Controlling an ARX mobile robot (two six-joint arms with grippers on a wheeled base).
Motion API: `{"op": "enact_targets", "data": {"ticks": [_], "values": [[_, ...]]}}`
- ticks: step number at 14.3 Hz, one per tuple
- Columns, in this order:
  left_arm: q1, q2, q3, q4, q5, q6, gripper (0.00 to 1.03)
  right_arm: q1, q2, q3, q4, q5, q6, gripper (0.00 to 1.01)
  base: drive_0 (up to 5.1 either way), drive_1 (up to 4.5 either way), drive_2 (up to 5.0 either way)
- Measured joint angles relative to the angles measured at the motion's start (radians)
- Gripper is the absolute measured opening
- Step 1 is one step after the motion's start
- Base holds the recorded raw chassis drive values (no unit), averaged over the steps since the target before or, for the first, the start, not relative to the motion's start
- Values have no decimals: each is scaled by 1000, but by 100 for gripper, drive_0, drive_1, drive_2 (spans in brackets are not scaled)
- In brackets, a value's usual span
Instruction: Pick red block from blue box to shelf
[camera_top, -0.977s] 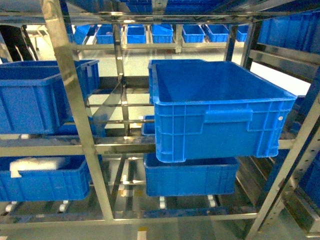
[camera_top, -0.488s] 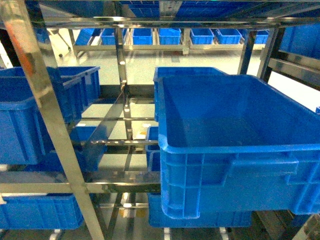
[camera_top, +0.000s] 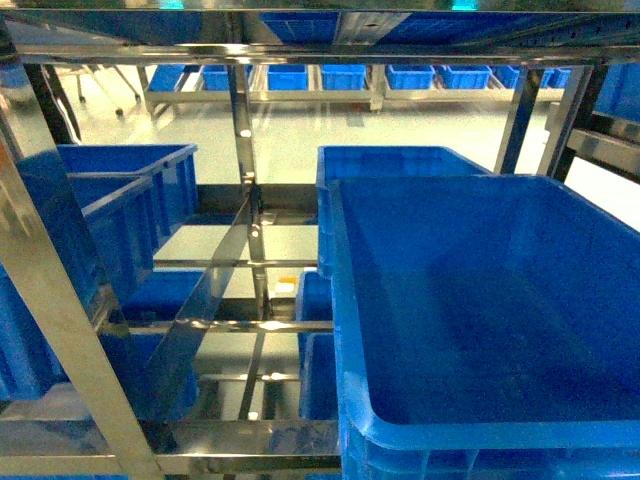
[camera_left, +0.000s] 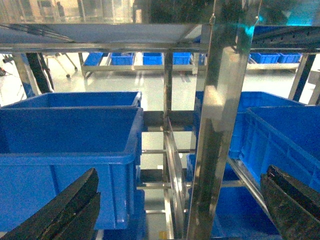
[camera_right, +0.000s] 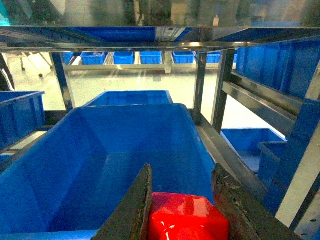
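Note:
The red block (camera_right: 187, 217) sits pinched between the two dark fingers of my right gripper (camera_right: 182, 172), which is shut on it. It hangs over the near end of a large dark blue crate (camera_right: 95, 165) on the steel shelf (camera_right: 220, 95). My left gripper (camera_left: 181, 172) is open and holds nothing, its fingers (camera_left: 70, 205) spread wide at the bottom corners of the left wrist view, facing a shiny shelf upright (camera_left: 220, 135). The blue box is in view. Neither gripper shows in the head view, where the shelf (camera_top: 60, 330) fills the frame.
A big dark blue crate (camera_top: 480, 300) stands on the right of the shelf level, with another crate (camera_top: 400, 160) behind it. More dark blue crates (camera_top: 120, 200) stand on the left, across a slanted steel divider (camera_top: 205, 300). Shelf rails (camera_right: 245, 102) run close on the right.
The head view has closed in on the shelf. The large crate on the right now fills the lower right of the view, and the left upright has slid to the frame edge.

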Motion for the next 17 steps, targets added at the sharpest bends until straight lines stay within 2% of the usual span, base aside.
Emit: {"op": "enact_targets", "data": {"ticks": [17], "values": [[0, 0, 0, -8, 1, 0, 98, 0, 0, 0, -3, 0, 0, 29, 0, 0, 0]]}}
